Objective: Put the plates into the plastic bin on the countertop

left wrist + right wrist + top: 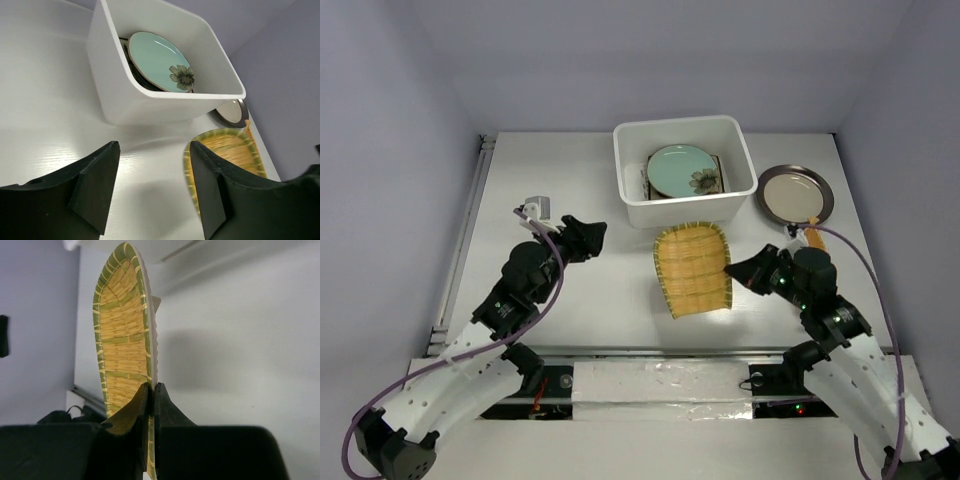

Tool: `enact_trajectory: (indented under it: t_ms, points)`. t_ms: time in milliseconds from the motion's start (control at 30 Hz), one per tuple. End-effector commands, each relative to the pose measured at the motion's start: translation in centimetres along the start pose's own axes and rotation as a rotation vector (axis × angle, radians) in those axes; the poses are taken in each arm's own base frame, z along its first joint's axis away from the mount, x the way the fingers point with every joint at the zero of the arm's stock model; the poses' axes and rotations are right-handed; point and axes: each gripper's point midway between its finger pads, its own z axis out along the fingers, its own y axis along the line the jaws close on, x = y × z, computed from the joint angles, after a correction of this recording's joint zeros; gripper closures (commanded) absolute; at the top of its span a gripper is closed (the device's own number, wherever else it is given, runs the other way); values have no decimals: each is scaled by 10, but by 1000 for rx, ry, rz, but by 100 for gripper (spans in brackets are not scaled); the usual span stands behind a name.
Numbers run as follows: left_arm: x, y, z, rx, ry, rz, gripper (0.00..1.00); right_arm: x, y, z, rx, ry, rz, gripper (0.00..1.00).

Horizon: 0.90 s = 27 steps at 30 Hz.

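Yellow ribbed plate [693, 268] pinched at its right rim by right jaws, pressed together on the edge. Long axis pointing away toward bin [626, 180], just beyond it on bench [570, 180]. Right arm [840, 330] nearer. Left jaws spread, empty, well apart to the left.

A white plastic bin [625, 172] with tall walls and rounded corners sits at the far middle of the white desk [570, 180]. Inside it, a mint-green round plate [678, 168] with a dark flower lies on mostly hidden dishes. Just in front of the bin, a yellow ribbed plate [693, 270], green-edged, has its right rim pinched by the right claw [730, 270]. A dark-rimmed round plate [794, 194] with a beige centre lies flat just right of the bin.
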Motion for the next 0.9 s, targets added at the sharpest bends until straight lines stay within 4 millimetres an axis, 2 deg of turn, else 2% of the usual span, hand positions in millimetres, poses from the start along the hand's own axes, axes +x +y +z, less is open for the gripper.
enact_trajectory:
  t_ms: [0, 100, 167, 200, 233, 267, 300, 333, 367, 467, 500, 533, 600, 667, 700, 733, 833, 867]
  points:
    - [-21, -9, -7, 18, -58, -12, 46, -38, 83, -44, -220, -76, -87, 100]
    - [-9, -11, -5, 42, -15, -13, 55, -73, 102, -40, -194, -156, -147, 100]
    - [0, -12, -7, 62, 15, -18, 66, -94, 122, -22, -199, -157, -167, 100]
    - [2, -13, -8, 69, 21, -21, 71, -107, 138, -19, -249, -190, -178, 100]
    - [8, -10, -10, 73, 37, -25, 81, -120, 153, -18, -272, -216, -186, 100]
    - [10, -9, -11, 74, 39, -28, 86, -128, 151, -1, -241, -212, -189, 100]
    - [10, -8, -14, 74, 36, -33, 92, -142, 151, 6, -220, -250, -192, 100]
    - [19, -4, -15, 73, 56, -36, 100, -156, 151, 13, -197, -277, -189, 100]
    - [22, -4, -16, 79, 59, -45, 100, -166, 153, 31, -189, -267, -184, 100]
    - [41, -3, -15, 113, 103, -64, 100, -195, 157, 57, -187, -292, -163, 100]
    - [48, -6, -15, 131, 123, -79, 100, -205, 161, 75, -186, -286, -157, 100]
    - [62, -5, -16, 144, 156, -83, 100, -215, 159, 83, -169, -292, -149, 100]
    - [73, -11, -16, 168, 174, -90, 100, -233, 163, 105, -167, -284, -138, 100]
    - [88, -5, -15, 147, 198, -85, 100, -249, 160, 117, -140, -307, -121, 100]
    - [96, -10, -18, 160, 215, -87, 100, -264, 166, 117, -144, -328, -120, 100]
    - [102, -8, -17, 154, 220, -87, 100, -273, 156, 132, -100, -327, -103, 100]
    - [115, -15, -20, 169, 237, -90, 100, -271, 129, 167, -26, -287, -82, 100]
    - [120, -15, -20, 166, 249, -87, 100, -275, 117, 173, 11, -294, -82, 100]
